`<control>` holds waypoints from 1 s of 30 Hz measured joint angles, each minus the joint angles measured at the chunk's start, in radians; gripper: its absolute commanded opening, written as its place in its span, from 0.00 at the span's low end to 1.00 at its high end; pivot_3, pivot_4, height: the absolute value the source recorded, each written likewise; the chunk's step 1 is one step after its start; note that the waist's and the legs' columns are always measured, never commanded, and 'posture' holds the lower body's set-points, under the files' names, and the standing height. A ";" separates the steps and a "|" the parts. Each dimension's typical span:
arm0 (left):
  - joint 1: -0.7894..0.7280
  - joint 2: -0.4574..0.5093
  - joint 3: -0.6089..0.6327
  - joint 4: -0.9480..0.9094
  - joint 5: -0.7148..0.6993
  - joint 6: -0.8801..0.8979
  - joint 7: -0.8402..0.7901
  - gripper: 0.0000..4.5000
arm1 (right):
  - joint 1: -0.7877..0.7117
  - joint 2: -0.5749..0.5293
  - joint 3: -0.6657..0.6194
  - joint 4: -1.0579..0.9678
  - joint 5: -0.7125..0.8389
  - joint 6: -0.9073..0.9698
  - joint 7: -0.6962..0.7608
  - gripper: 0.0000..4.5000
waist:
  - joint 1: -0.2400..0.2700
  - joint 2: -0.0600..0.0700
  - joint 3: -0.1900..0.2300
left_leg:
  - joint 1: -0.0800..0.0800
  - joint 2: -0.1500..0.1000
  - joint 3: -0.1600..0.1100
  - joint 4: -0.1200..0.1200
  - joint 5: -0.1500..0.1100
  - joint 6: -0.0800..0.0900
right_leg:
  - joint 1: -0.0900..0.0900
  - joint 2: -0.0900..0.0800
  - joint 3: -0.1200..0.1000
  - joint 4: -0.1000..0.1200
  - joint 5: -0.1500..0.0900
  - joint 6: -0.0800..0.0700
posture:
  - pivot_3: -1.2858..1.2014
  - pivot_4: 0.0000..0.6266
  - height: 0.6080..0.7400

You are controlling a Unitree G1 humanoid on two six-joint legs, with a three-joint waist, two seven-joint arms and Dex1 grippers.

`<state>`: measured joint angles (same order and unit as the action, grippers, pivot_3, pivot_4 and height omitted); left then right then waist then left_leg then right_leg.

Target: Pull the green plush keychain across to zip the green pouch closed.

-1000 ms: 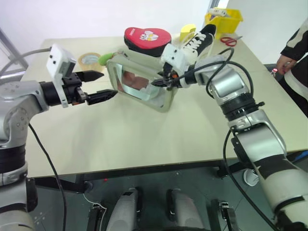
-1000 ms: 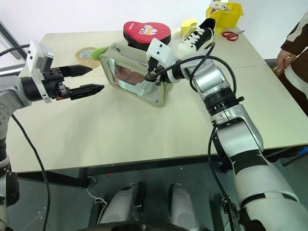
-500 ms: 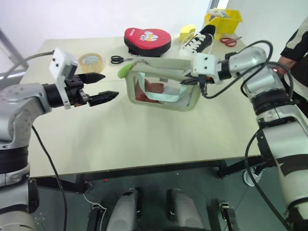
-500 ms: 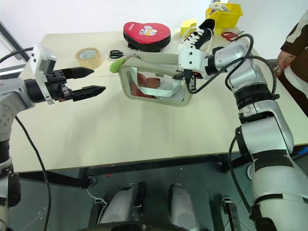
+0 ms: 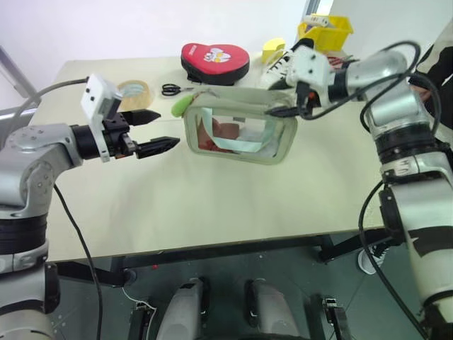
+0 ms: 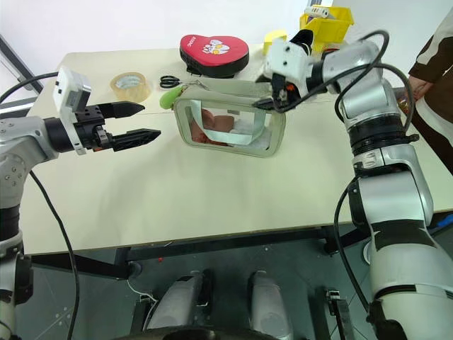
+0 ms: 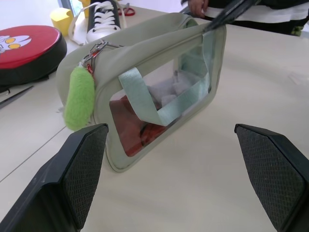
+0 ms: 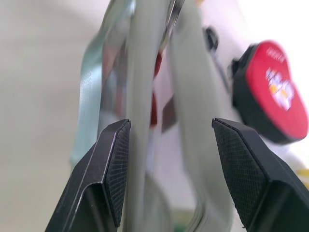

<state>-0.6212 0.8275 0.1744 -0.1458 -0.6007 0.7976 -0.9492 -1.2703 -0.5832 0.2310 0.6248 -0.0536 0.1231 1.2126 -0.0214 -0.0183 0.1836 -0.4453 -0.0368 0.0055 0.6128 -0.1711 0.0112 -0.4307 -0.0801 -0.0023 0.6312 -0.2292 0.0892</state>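
In the head views the green pouch (image 5: 239,133) stands upright on its long edge near the middle of the table (image 5: 212,205), its long axis running left to right and its clear window facing the robot. The green plush keychain (image 5: 182,105) hangs at the pouch's upper left corner, pointing out and down toward the left gripper (image 5: 159,130), whose fingers are spread apart and empty, just left of the pouch. The right gripper (image 5: 283,111) sits at the pouch's upper right corner. Behind the pouch lie a red heart case (image 5: 214,62), scissors (image 5: 172,88), a tape roll (image 5: 134,91), a shoe (image 5: 290,62) and a yellow bin (image 5: 325,32). In the left wrist view the keychain (image 7: 78,97) dangles beside the pouch (image 7: 145,87), just above the left finger's tip. In the right wrist view, parted fingers (image 8: 113,169) straddle the pouch's top edge (image 8: 145,87) without gripping it.
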 measured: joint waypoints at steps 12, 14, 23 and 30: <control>-0.011 0.007 -0.002 0.010 0.001 -0.001 0.012 1.00 | 0.013 0.138 0.061 0.080 -0.043 0.044 -0.086 0.23 | 0.003 0.000 0.000 | -0.001 -0.002 0.000 0.000 0.000 0.000 | 0.000 -0.001 0.000 -0.001 0.000 0.000 | 0.52 0.24 1.00; -0.005 0.008 -0.001 0.003 0.001 0.000 0.019 1.00 | 0.013 0.139 0.059 0.097 -0.043 0.033 -0.085 0.01 | 0.001 0.000 0.000 | 0.000 -0.001 0.000 0.000 0.000 0.000 | 0.000 -0.001 0.000 0.000 0.000 0.000 | 0.52 0.24 1.00; 0.027 0.028 0.013 -0.016 -0.001 0.001 0.037 1.00 | 0.012 0.141 0.060 0.064 -0.039 -0.010 -0.035 0.01 | -0.001 0.001 0.000 | 0.000 -0.001 0.000 -0.001 0.000 0.000 | -0.001 0.000 0.000 0.000 0.000 0.000 | 0.52 0.24 1.00; 0.021 0.046 0.029 0.010 0.004 -0.023 0.037 1.00 | 0.094 0.153 0.063 -0.198 0.005 0.077 0.013 0.01 | 0.003 0.000 0.000 | 0.000 0.000 0.000 -0.001 0.000 0.000 | 0.000 0.000 -0.001 0.000 0.000 0.000 | 0.52 0.24 1.00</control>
<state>-0.6003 0.8738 0.2031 -0.1355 -0.5971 0.7749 -0.9121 -1.1765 -0.4305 0.2944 0.4272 -0.0487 0.1999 1.2256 -0.0185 -0.0180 0.1838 -0.4457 -0.0373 0.0055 0.6114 -0.1713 0.0109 -0.4311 -0.0804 -0.0028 0.6309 -0.2291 0.0895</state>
